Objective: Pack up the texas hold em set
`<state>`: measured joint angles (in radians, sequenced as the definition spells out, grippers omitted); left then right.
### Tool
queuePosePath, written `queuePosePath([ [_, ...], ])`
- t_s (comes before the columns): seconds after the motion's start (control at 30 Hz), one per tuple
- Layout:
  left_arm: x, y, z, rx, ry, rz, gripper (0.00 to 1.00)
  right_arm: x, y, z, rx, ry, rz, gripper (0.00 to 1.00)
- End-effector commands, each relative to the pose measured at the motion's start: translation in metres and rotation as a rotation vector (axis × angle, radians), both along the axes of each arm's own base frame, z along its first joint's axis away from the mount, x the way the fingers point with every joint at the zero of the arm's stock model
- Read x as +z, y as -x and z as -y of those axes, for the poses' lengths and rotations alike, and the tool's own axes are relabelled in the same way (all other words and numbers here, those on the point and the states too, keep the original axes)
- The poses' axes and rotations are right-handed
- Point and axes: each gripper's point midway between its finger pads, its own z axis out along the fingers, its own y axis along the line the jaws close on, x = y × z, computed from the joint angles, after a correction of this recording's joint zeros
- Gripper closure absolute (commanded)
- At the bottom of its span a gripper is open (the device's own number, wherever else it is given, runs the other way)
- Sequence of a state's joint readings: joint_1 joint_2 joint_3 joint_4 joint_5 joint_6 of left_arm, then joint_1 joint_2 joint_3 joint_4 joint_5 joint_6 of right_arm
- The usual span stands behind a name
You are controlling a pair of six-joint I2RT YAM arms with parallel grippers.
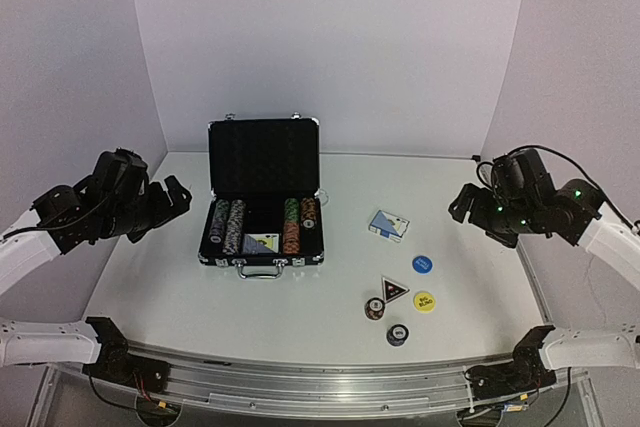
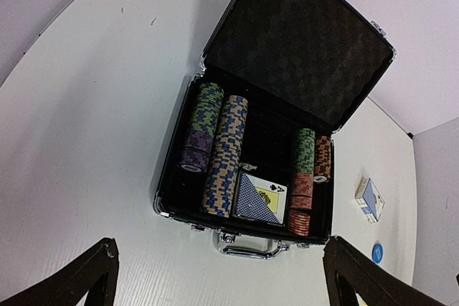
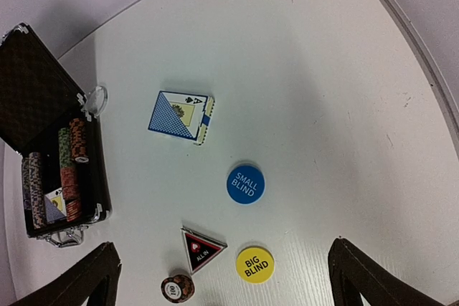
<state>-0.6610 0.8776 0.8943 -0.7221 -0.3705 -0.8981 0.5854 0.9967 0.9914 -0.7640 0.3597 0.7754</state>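
The black silver-trimmed case (image 1: 305, 257) stands open mid-table, lid (image 1: 263, 157) upright. Rows of striped chips (image 1: 229, 224) and a blue card deck (image 1: 261, 243) lie inside. To its right lie a loose blue deck (image 1: 388, 226), a blue button (image 1: 422, 264), a yellow button (image 1: 425, 301), a black triangular marker (image 1: 394, 290) and two small chip stacks (image 1: 374, 308). My left gripper (image 1: 175, 197) is open and empty, raised left of the case (image 2: 166, 198). My right gripper (image 1: 462, 202) is open and empty, raised right of the loose deck (image 3: 181, 116).
The right wrist view shows the blue button (image 3: 245, 183), yellow button (image 3: 254, 264), triangular marker (image 3: 201, 247) and a brown chip stack (image 3: 177, 288) close together. A clear round disc (image 3: 95, 98) lies by the case's far right corner. White walls enclose the table.
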Motion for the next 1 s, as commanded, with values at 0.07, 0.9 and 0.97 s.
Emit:
queuePosePath([
  [0.07, 0.007, -0.009, 0.016, -0.060, 0.017, 0.034, 0.00, -0.004, 0.008, -0.003, 0.048, -0.007, -0.010, 0.02],
  [0.9, -0.081, -0.018, 0.055, -0.172, 0.006, -0.159, 0.00, -0.132, 0.055, -0.185, 0.711, 0.313, -0.402, 0.19],
  [0.97, -0.082, -0.019, 0.057, -0.174, 0.011, -0.161, 0.00, -0.141, 0.060, -0.187, 0.726, 0.326, -0.426, 0.22],
])
